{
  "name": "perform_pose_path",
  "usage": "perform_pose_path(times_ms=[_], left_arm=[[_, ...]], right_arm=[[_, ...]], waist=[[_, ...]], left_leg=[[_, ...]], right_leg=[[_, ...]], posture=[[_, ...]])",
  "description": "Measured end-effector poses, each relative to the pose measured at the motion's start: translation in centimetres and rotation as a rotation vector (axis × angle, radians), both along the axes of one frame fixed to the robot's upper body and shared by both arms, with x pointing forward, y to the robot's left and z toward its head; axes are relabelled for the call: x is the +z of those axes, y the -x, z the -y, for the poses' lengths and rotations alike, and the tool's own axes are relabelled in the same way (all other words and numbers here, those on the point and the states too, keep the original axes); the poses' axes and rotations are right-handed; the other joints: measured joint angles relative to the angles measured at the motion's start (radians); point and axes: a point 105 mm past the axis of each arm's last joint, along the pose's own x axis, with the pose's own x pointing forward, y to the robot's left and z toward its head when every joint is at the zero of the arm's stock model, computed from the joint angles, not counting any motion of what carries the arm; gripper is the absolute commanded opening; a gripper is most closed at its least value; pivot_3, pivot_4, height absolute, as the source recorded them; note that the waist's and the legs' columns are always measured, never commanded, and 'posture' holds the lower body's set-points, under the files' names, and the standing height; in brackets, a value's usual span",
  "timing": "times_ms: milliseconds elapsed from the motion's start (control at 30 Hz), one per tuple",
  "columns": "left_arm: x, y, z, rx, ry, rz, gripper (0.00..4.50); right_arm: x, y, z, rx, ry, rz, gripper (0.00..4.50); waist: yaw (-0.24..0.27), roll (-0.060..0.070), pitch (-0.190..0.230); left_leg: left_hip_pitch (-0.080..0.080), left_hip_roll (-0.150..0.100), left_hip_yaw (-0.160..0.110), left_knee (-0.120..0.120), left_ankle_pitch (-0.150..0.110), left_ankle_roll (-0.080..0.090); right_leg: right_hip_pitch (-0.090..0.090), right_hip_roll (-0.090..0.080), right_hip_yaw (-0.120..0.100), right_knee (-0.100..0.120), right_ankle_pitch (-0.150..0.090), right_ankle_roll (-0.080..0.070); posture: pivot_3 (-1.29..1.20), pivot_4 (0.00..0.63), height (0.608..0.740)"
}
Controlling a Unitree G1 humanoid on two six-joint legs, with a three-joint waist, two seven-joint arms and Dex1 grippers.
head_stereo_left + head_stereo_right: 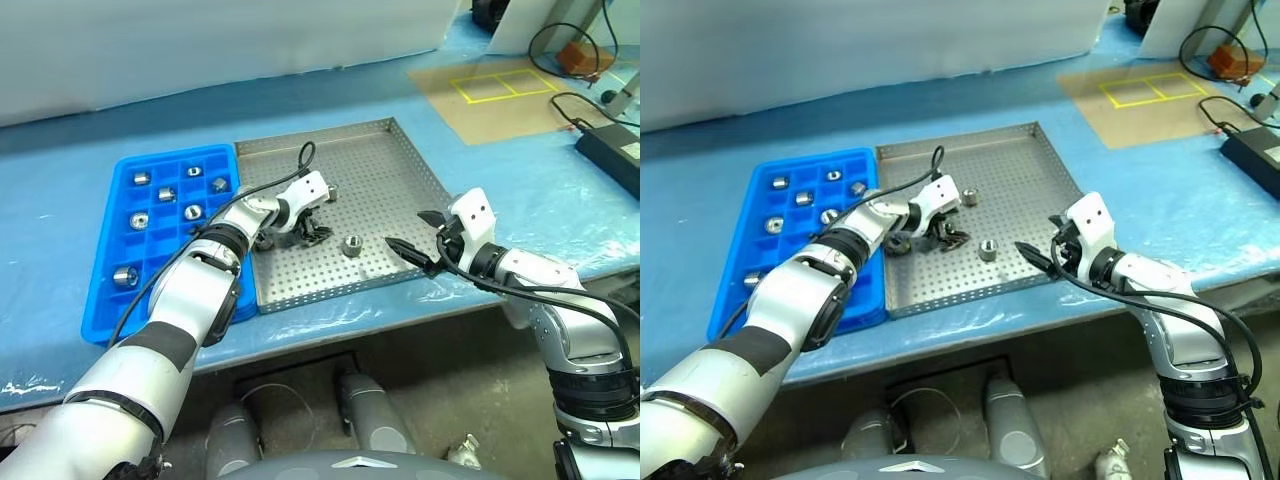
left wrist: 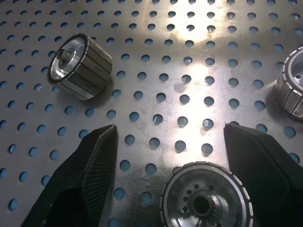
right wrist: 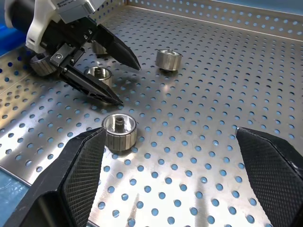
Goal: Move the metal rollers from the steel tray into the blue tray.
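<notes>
Lying on the blue-covered bench, the steel tray (image 1: 400, 190) sits just right of the blue tray (image 1: 112, 275), whose compartments hold several metal rollers (image 1: 138, 220). The left gripper (image 3: 111, 75) hangs low over the steel tray's near-left part, fingers spread wide around one roller (image 2: 203, 198) without touching. The right gripper (image 1: 410, 240) hovers wide open at the near-right rim, another roller (image 1: 352, 245) just left of it.

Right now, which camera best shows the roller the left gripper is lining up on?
The left wrist view: the roller sits end-up between the open fingers. The right wrist view shows it end-up beneath the left gripper; in the head views the gripper partly hides it.
</notes>
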Motion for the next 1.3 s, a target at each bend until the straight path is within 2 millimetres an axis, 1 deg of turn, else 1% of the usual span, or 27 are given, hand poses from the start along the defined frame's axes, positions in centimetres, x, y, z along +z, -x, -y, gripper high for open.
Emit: perform_pose_path(times_ms=[233,433,633,933,1033,1133,1167,1200,1233,1267,1300], left_arm=[[-0.1,0.3,-0.9,-0.026,-0.027,-0.038,3.84],[-0.2,0.5,-1.9,-0.046,-0.051,-0.062,3.84],[-0.3,0.8,-3.1,-0.06,-0.068,-0.09,3.84],[-0.4,0.9,-3.2,-0.078,-0.082,-0.084,3.84],[-0.4,1.0,-3.2,-0.085,-0.083,-0.083,3.25],[-0.6,1.2,-3.0,-0.101,-0.084,-0.099,2.3],[-0.7,1.2,-3.0,-0.102,-0.087,-0.099,2.3],[-0.7,1.2,-3.0,-0.102,-0.089,-0.099,2.3],[-0.7,1.2,-3.1,-0.103,-0.092,-0.098,1.85],[-0.7,1.3,-3.1,-0.105,-0.095,-0.1,1.74],[-0.7,1.3,-3.3,-0.107,-0.098,-0.103,1.73]], right_arm=[[-0.1,0.0,-0.1,-0.001,0.002,-0.001,4.5],[0.0,-0.1,-0.7,0.016,0.006,0.002,4.5],[-0.1,-0.2,-0.8,0.019,0.005,0.001,4.5],[0.1,-0.6,-1.1,0.038,0.004,0.005,4.5],[0.0,-0.7,-1.1,0.036,0.003,0.001,4.5],[-0.1,-0.8,-1.0,0.033,0.002,-0.002,4.5],[-0.1,-0.8,-1.0,0.034,0.002,-0.003,4.5],[-0.2,-0.8,-1.1,0.039,0.004,-0.004,4.5],[-0.2,-0.8,-1.3,0.044,0.005,-0.005,4.5],[-0.3,-0.8,-1.4,0.049,0.005,-0.007,4.5],[-0.3,-0.8,-1.4,0.049,0.005,-0.007,4.5]], waist=[[-0.032,0.0,0.0],[-0.048,0.0,0.0],[-0.06,0.0,0.0],[-0.059,0.0,0.0],[-0.059,0.001,0.0],[-0.059,0.001,0.0],[-0.059,0.001,0.0],[-0.06,0.0,0.0],[-0.06,0.0,0.0],[-0.062,0.0,0.0],[-0.064,0.0,0.0]], left_leg=[[0.0,-0.003,0.0,0.0,-0.003,0.006],[0.001,-0.003,0.0,0.0,-0.003,0.006],[0.005,-0.004,0.0,0.0,-0.004,0.005],[0.005,-0.005,0.0,0.0,-0.004,0.006],[0.005,-0.005,0.0,0.0,-0.004,0.006],[0.006,-0.005,0.0,0.0,-0.004,0.006],[0.007,-0.006,0.0,0.0,-0.004,0.006],[0.008,-0.007,0.0,0.0,-0.004,0.006],[0.008,-0.007,0.0,0.0,-0.004,0.006],[0.008,-0.008,0.0,0.0,-0.004,0.005],[0.008,-0.009,0.0,0.0,-0.004,0.005]], right_leg=[[0.005,-0.003,-0.001,-0.007,0.0,0.0],[0.006,-0.003,-0.003,-0.008,0.0,0.0],[0.009,-0.004,-0.003,-0.008,0.0,0.0],[0.01,-0.006,-0.004,-0.008,0.0,0.0],[0.01,-0.006,-0.005,-0.008,0.0,0.0],[0.011,-0.006,-0.006,-0.008,0.0,0.0],[0.011,-0.007,-0.006,-0.008,0.0,0.001],[0.011,-0.007,-0.007,-0.008,-0.003,0.005],[0.011,-0.007,-0.007,-0.008,-0.004,0.007],[0.011,-0.007,-0.007,-0.008,-0.004,0.007],[0.011,-0.009,-0.007,-0.008,-0.004,0.007]], posture=[[-0.77,0.15,0.74],[-0.76,0.15,0.74],[-0.74,0.15,0.74],[-0.73,0.15,0.74],[-0.73,0.15,0.74],[-0.73,0.15,0.74],[-0.73,0.15,0.74],[-0.72,0.15,0.74],[-0.72,0.15,0.74],[-0.72,0.15,0.74],[-0.71,0.15,0.74]])
